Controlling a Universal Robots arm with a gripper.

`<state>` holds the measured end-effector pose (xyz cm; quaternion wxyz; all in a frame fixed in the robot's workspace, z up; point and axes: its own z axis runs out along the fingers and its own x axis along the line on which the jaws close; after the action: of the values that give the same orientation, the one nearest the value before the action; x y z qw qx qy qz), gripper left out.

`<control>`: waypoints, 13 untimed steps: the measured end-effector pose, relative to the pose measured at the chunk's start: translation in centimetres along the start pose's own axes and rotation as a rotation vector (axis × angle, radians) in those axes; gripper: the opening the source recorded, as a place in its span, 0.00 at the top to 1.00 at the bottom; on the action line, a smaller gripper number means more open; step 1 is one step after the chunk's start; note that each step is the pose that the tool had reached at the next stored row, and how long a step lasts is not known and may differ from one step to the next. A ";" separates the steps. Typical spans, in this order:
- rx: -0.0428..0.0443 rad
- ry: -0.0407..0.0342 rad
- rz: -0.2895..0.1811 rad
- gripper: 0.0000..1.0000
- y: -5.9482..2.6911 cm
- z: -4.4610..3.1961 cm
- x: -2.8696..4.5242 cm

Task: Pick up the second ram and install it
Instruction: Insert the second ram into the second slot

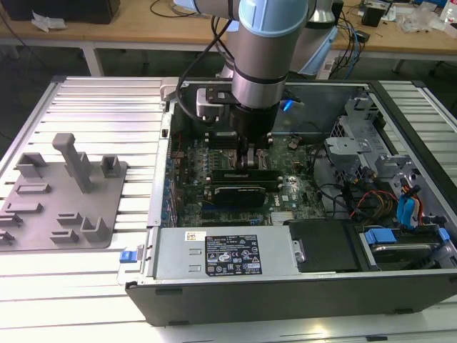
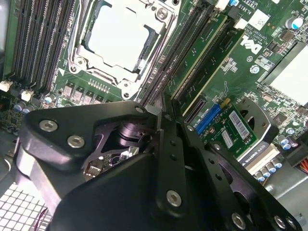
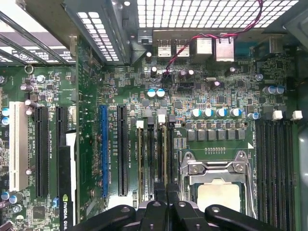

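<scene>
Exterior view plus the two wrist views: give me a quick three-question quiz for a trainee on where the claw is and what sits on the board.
1. True or false: the claw hangs over the grey holder on the exterior view's left.
2. In the first wrist view, what lies between the two banks of black memory slots? A. the processor socket B. a fan C. a drive bay
3. In the first wrist view, what colour is the one long expansion slot that differs from its black neighbours?

Key
1. False: it is down inside the open computer case, over the motherboard.
2. A
3. Blue
</scene>
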<state>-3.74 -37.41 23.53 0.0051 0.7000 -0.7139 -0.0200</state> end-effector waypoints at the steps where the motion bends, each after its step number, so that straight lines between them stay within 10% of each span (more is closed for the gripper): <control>1: 0.0000 -0.0001 0.000 0.91 0.00 0.00 0.00; 13: -0.0007 0.0010 -0.036 0.91 -0.17 0.18 -0.01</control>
<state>-3.58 -37.40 23.34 0.0053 0.7127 -0.7011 -0.0200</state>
